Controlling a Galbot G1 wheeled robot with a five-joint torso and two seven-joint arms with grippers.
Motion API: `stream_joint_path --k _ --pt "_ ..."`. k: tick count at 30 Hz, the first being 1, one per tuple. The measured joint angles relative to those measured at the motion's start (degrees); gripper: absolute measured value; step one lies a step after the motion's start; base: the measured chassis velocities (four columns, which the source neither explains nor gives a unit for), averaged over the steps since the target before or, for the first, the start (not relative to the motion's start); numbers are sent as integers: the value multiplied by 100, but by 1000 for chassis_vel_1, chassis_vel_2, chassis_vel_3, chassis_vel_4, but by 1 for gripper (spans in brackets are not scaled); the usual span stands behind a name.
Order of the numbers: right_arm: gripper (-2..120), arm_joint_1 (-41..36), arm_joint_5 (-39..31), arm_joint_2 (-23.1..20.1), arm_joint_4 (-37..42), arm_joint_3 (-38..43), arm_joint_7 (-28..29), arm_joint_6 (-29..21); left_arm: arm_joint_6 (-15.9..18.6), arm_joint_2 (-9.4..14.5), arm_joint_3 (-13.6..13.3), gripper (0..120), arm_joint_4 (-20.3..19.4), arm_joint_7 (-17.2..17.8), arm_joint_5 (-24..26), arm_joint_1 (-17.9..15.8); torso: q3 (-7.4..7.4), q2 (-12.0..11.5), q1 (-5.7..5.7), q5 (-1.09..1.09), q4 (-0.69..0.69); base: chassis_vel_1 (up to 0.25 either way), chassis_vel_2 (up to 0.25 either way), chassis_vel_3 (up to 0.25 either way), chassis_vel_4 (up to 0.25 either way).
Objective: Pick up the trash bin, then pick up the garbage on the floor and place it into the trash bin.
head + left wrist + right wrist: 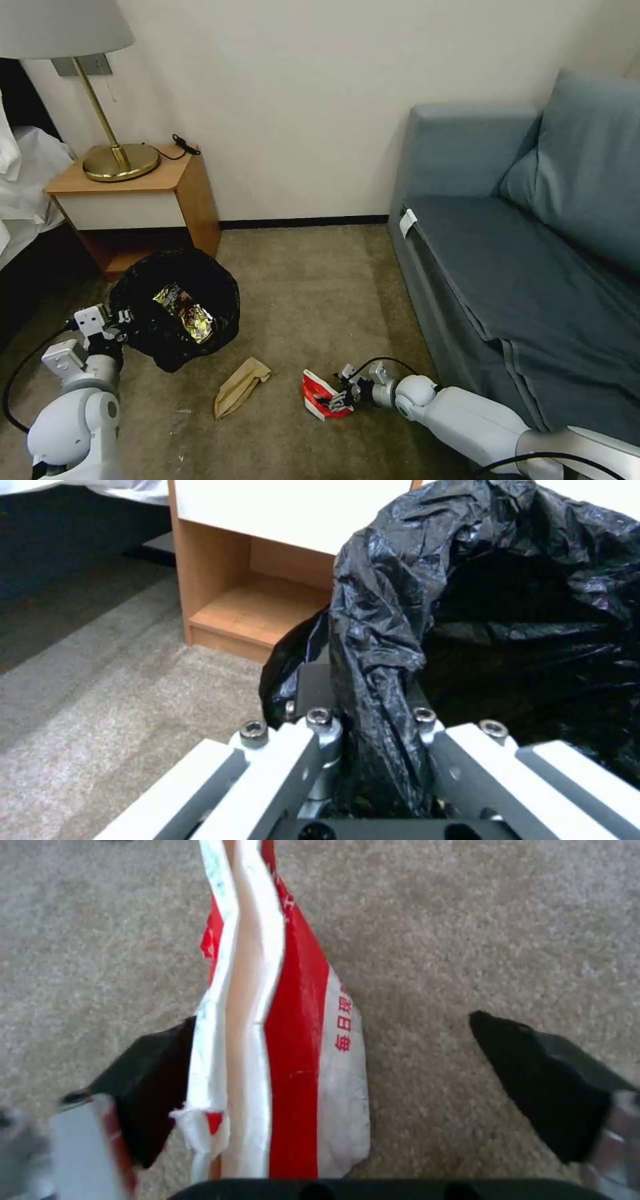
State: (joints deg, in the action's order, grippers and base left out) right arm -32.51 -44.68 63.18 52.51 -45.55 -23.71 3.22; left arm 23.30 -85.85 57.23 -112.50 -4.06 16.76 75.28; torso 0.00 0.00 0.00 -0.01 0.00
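Cup: the crushed red-and-white paper cup [325, 397] lies flat on the beige carpet [313, 293] at lower centre of the head view, well apart from the bin.
Cup handling: I judge it very light, soft and already creased; it should fold further under any squeeze and cannot break. The flattened body, taken across its narrow width near the torn end, looks the surest hold.
Right pincer: the right pincer [347, 1080] is spread wide astride the cup, one dark fingertip [157, 1075] touching the cup's edge, the other standing clear on bare carpet.
Paper bag: the crumpled tan paper bag [240, 385] lies on the carpet between cup and bin; light and limp by the look of it.
Bin: the round trash bin lined with crinkled black plastic [179, 305] sits at left of centre in the head view, tipped so its mouth faces the camera, with a shiny yellow-brown snack wrapper [185, 312] inside.
Left pincer: the left pincer [370, 720] is pinching the bin's rim with the bag gathered between its fingers; the liner is slick and thin, so I expect it could slide.
Hidden: the bin's white shell is covered by the liner, its lower interior is dark, and whether it rests on the floor I cannot tell.
Surroundings: a wooden nightstand [143, 200] stands behind the bin; a blue-grey sofa [527, 253] fills the right side.
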Motion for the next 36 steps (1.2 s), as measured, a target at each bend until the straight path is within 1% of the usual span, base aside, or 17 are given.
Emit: stream_joint_path --k 1,2,3,6,7,8,10,12,14,15,16,19,22,25,29,32,36 --pt "87 0 10 16 -35 14 -41 26 -4 1 4 4 1 0 4 2 0 0 0 0 0 0 0 0 0" --pt "87 0 10 16 -35 14 -41 26 -4 1 4 4 1 0 4 2 0 0 0 0 0 0 0 0 0" --pt "78 1 15 28 -65 29 -73 46 -13 1 7 4 2 0 9 4 0 0 0 0 0 0 0 0 0" --pt "73 2 18 33 -78 42 -81 58 -15 1 7 4 4 0 12 5 0 0 0 0 0 0 0 0 0" --pt "68 1 23 36 -90 62 -83 68 -16 2 7 4 8 0 16 5 0 0 0 0 0 0 0 0 0" --pt "58 -6 30 33 -100 83 -82 91 -17 9 8 4 14 0 20 5 0 0 0 0 0 0 0 0 0" --pt "56 -11 38 26 -102 91 -82 98 -17 12 8 4 18 0 22 3 0 -1 0 1 1 0 0 0 0" --pt "44 -25 87 28 -133 139 -82 144 -18 26 9 4 23 0 32 -13 0 0 0 1 0 0 0 0 0" --pt "42 -25 95 37 -149 165 -82 155 -18 32 9 4 29 0 34 -22 0 0 0 1 1 0 0 0 0" --pt "35 -22 101 42 -154 175 -82 162 -18 37 9 4 38 0 34 -31 0 -1 0 1 0 0 0 0 0" --pt "35 -22 101 42 -154 175 -82 162 -18 37 9 4 38 0 34 -31 0 -1 0 1 0 0 0 0 0" --pt "20 -11 121 51 -156 204 -73 192 -18 39 9 4 62 1 35 -45 0 0 0 1 1 0 0 0 0" --pt "14 -9 134 52 -154 229 -68 208 -18 39 7 4 64 1 35 -46 0 -1 0 1 0 0 0 0 0" --pt "1 6 196 88 -149 346 15 367 -18 40 0 4 61 2 46 -40 0 0 0 0 -1 0 0 0 0" --pt "0 39 177 197 -44 549 196 489 -18 26 -16 4 53 2 58 -11 0 0 0 0 0 0 0 0 0" --pt "0 201 -66 380 393 753 575 592 -14 12 -41 4 53 3 48 -37 0 0 0 0 1 0 0 0 0" --pt "0 319 -169 516 678 819 747 606 3 11 -62 4 53 5 44 -68 0 0 0 -1 0 0 0 0 0"
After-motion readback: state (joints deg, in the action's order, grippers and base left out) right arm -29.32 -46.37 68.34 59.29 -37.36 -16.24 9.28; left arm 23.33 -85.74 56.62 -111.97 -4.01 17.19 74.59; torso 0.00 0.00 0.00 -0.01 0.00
